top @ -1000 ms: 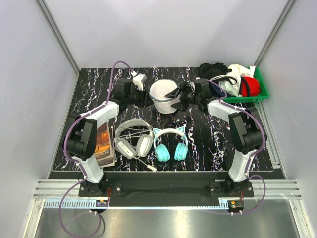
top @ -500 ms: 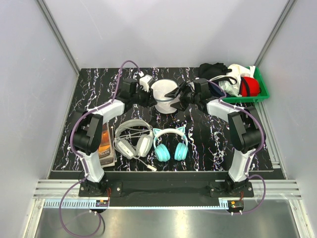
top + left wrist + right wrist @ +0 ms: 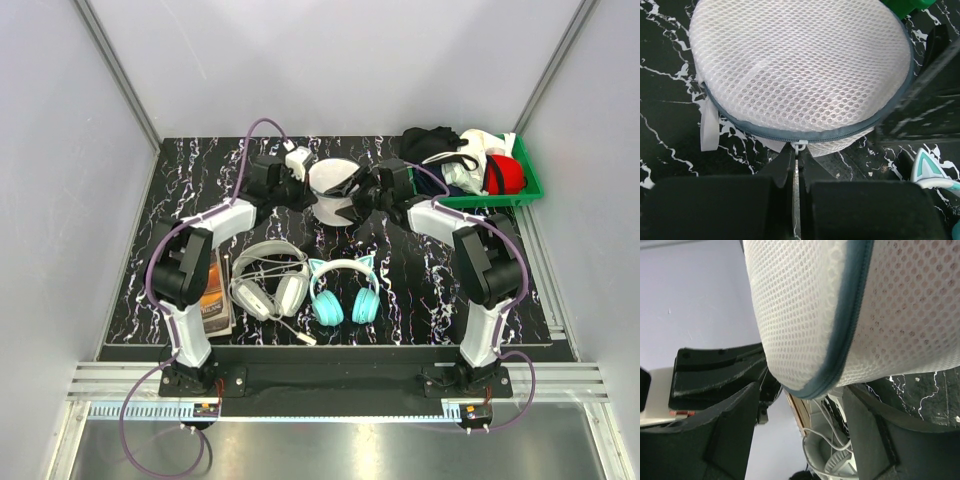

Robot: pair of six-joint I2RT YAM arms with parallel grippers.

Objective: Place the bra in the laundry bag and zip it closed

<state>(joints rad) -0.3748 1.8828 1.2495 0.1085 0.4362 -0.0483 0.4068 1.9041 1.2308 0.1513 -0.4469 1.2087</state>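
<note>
The white mesh laundry bag (image 3: 333, 188) stands tilted at the back middle of the table, between both grippers. In the left wrist view the laundry bag (image 3: 800, 70) fills the upper middle of the frame, its grey zipper running along the rim. My left gripper (image 3: 799, 150) is shut on the white zipper pull (image 3: 800, 145) at the near rim. My right gripper (image 3: 802, 390) has the bag's zipped rim (image 3: 840, 340) between its wide-set fingers (image 3: 735, 430), on the bag's right side (image 3: 357, 193). The bra is not in view.
White-grey headphones (image 3: 270, 283) and teal cat-ear headphones (image 3: 345, 290) lie in front of the bag. A book (image 3: 208, 290) lies at the left. A green bin (image 3: 530, 187) at the back right holds red (image 3: 505, 173), white and black (image 3: 430, 142) garments.
My left gripper has moved right and back to the bag's left rim. The bag has tipped up and shifted slightly right and back. The right gripper has stayed at the bag's right side.
</note>
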